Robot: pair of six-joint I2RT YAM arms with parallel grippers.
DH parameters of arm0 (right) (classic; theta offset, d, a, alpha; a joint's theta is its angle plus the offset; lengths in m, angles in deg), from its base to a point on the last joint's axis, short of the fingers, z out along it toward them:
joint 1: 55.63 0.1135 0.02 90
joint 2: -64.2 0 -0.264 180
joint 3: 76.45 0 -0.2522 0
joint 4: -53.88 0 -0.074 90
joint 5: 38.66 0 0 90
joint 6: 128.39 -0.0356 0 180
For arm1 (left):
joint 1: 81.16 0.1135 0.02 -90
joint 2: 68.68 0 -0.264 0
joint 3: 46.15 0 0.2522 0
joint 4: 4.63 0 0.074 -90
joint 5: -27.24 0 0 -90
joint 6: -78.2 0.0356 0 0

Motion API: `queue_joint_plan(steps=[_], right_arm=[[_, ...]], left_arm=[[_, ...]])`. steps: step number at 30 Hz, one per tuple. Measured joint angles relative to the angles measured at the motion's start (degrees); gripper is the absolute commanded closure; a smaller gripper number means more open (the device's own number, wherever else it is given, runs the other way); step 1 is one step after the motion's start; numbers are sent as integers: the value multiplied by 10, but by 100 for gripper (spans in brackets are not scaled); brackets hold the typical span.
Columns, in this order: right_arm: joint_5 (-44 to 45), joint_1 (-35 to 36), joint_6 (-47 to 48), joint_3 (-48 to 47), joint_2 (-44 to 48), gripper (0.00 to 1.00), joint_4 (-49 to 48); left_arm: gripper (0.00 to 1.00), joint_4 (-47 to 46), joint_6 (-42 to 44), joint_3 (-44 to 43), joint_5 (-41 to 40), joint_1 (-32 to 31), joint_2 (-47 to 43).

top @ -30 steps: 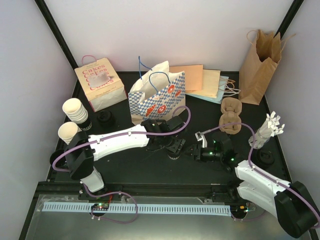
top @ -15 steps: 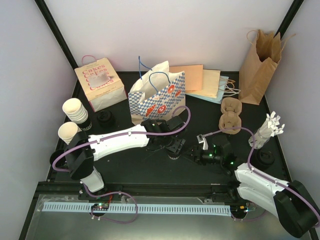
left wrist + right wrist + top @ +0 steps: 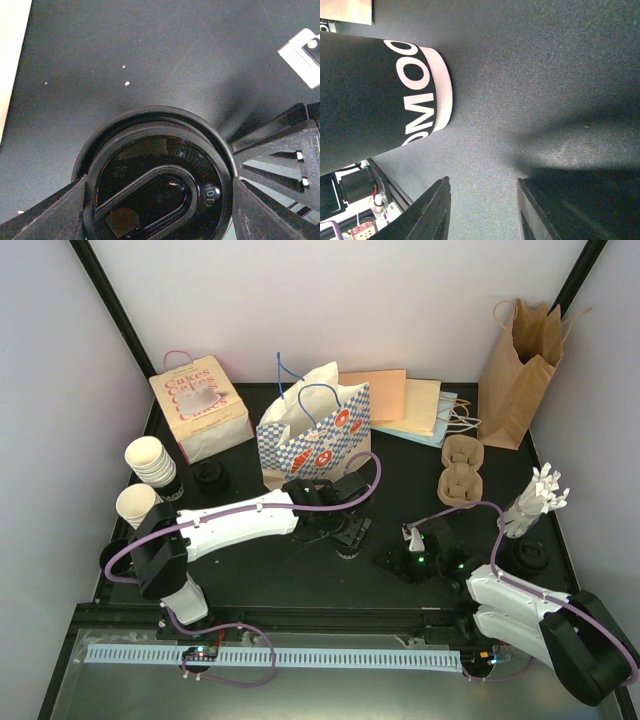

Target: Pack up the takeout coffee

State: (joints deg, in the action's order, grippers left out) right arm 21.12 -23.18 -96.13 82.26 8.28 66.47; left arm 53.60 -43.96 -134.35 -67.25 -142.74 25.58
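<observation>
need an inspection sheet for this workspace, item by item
surface: black table, no spills seen
job's things: paper cups stacked at left; black lid at mid-table
clutter: cakes box, checkered bag, brown bag, flat bags, cup carrier
grippers: left hand closed on the black lid; right hand open, nothing between its fingers
cables: purple cables loop along both arms, no snag seen
surroundings: white walls, black frame posts
</observation>
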Motion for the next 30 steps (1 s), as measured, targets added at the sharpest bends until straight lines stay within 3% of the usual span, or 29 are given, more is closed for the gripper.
queue_joint_plan(steps=[17, 24, 30], right_arm=[[17, 16, 42, -33, -31, 59, 33], [16, 17, 87, -83, 28, 42, 103], [30, 17, 146, -160, 84, 40, 166]], left_arm=[[33, -3, 0, 1, 0, 0, 0], [33, -3, 1, 1, -1, 0, 0], [31, -3, 7, 1, -2, 0, 0]])
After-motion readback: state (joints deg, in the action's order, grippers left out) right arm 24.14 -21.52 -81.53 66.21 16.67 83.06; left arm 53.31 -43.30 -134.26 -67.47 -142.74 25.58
